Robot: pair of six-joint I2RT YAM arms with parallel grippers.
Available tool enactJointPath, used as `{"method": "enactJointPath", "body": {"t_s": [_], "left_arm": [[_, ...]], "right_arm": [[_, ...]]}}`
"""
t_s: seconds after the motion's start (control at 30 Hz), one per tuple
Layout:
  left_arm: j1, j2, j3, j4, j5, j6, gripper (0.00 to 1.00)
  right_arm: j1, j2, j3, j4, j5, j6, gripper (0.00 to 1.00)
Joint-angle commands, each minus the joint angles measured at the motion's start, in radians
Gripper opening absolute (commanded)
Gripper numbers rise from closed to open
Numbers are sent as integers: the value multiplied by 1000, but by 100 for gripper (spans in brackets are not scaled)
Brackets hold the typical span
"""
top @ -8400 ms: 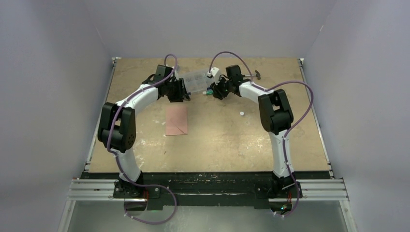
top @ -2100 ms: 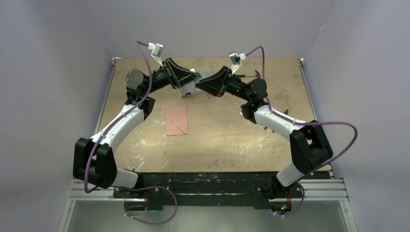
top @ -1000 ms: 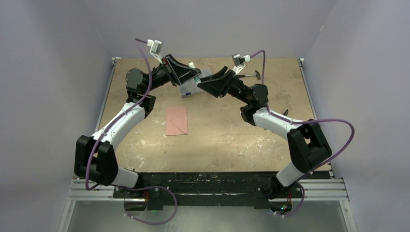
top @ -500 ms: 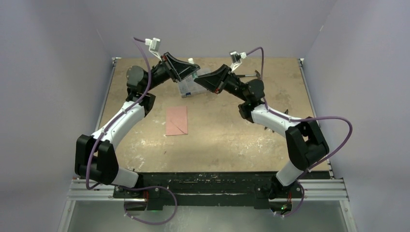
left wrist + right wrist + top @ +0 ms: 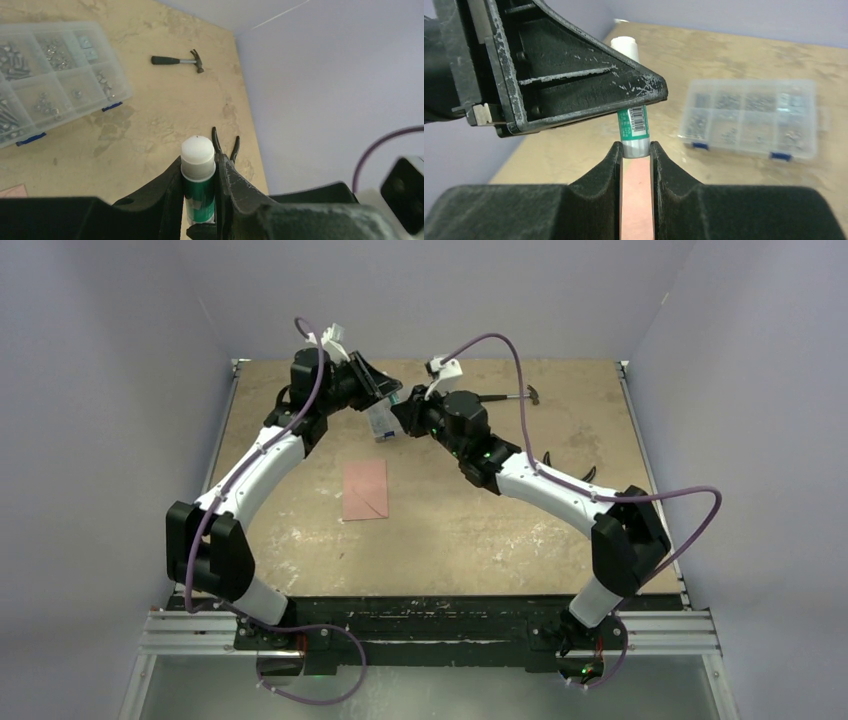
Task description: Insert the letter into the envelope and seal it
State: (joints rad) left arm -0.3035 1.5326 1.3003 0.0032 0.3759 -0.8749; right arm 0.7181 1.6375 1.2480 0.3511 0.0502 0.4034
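A glue stick (image 5: pixel 198 185) with a green body and a white cap is clamped upright in my left gripper (image 5: pixel 198 167), which is shut on its body. My right gripper (image 5: pixel 636 150) is shut on the stick's silver bottom end (image 5: pixel 634 146), just under the left gripper's fingers. In the top view both grippers, left (image 5: pixel 383 398) and right (image 5: pixel 402 420), meet high over the back of the table. The salmon-pink envelope (image 5: pixel 364 490) lies flat in the middle of the table, apart from both arms. The letter is not in view on its own.
A clear compartment box (image 5: pixel 749 117) of small hardware sits at the back, partly under the grippers. A hammer (image 5: pixel 510 396) lies at the back right. Black pliers (image 5: pixel 225 145) lie to the right, near the right arm's forearm.
The right gripper has swung in under the left one and closed on the glue stick's bottom end. The left arm has turned and its gripper has closed on the stick. The envelope has not moved.
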Motion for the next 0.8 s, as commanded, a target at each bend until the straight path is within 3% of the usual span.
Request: {"method": "enactJointPath", "body": {"t_s": [0.0,0.07,0.1,0.17,0.2,0.3,0.4,0.57,0.77], "left_arm": [[-13,17,65,-216,-1,-27,0],[-12,20,73,-215,1,-40,0],[-12,19,79,-210,1,-40,0],[-11,12,83,-173,17,-25,0],[-10,9,83,-146,30,-13,0],[3,-1,78,-52,105,21,0],[6,-15,70,72,185,41,0],[4,-29,50,151,234,6,0],[4,-54,-12,346,297,-111,0]], "right_arm": [[13,20,100,-112,531,-195,0],[24,20,114,-137,553,-203,3],[24,10,113,-160,480,-187,9],[0,-26,109,-186,292,-127,37],[-32,-50,111,-205,159,-70,57],[-130,-153,41,-102,-178,152,79],[-158,-254,-84,64,-309,404,85],[-157,-270,-301,427,-351,886,86],[-137,-225,-331,517,-321,1005,84]]}}
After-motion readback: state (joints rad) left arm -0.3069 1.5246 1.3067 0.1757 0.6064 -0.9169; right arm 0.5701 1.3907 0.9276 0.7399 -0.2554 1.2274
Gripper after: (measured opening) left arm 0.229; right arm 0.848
